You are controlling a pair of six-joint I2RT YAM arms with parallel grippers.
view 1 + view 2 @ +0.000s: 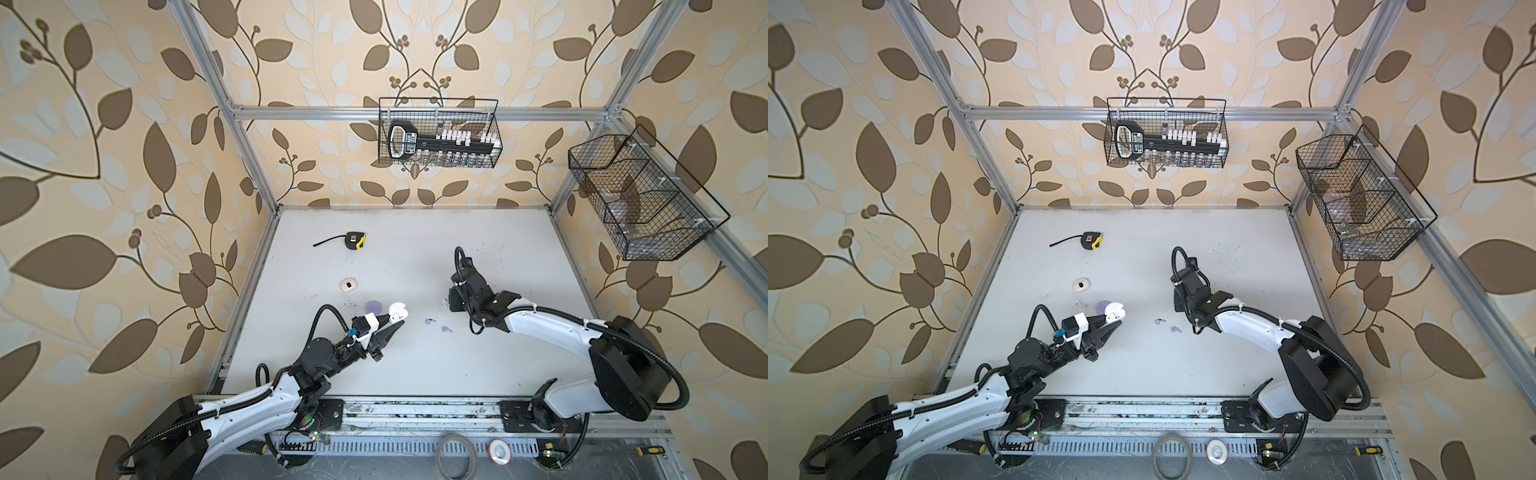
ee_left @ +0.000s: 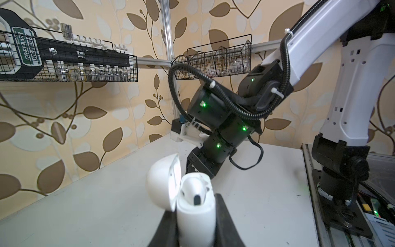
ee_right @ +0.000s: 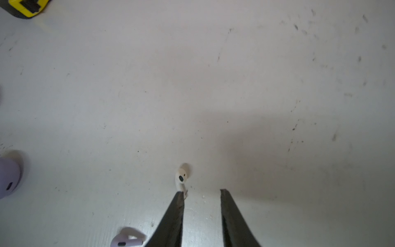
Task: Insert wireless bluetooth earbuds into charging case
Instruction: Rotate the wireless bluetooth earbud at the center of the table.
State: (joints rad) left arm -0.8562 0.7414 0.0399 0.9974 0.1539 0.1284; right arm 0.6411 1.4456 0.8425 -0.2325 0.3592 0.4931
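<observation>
Gripping the white case (image 2: 195, 213) by its body, lid flipped open, the left tool (image 2: 196, 216) sits low centre in its wrist view. The right tool (image 3: 202, 191) is narrowly parted at the bottom of its wrist view and holds nothing. A white earbud (image 3: 181, 177) lies on the bench (image 3: 213, 85), its stem below one fingertip (image 3: 179, 197). Two lilac earbuds (image 1: 429, 321) lie centre frame in a top view, between the arms.

we find the table (image 1: 415, 365) bare in the near middle and at the far right. two lilac buds (image 1: 429, 321) lie between the left gripper (image 1: 397, 322), clamped on the white case (image 1: 398, 310), and the right gripper (image 3: 202, 190), whose parted jaws are above a white bud (image 3: 181, 177). lilac case (image 1: 373, 307), cream case (image 1: 348, 285) and tape (image 1: 355, 240) dot the left side.
</observation>
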